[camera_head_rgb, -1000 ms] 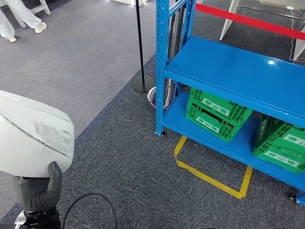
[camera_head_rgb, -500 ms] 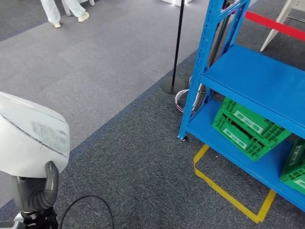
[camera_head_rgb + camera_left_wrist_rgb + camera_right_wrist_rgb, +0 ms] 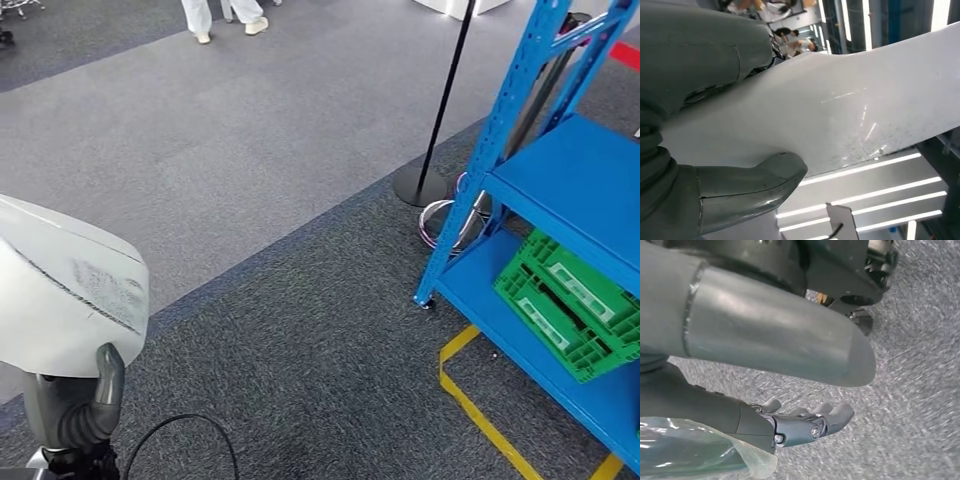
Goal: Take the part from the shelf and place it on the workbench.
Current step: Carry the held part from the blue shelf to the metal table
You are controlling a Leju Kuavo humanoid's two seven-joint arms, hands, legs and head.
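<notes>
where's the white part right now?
The large white curved panel part is at the head view's lower left, held by the left hand over grey carpet, well clear of the blue metal shelf.

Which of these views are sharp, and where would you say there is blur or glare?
Head view: mostly sharp, the blue shelf and green crate crisp. Left wrist view: the white part in the left hand shows streaky highlights, bright ceiling light strips behind it. Right wrist view: carpet smeared by motion blur, the right hand fairly clear.
</notes>
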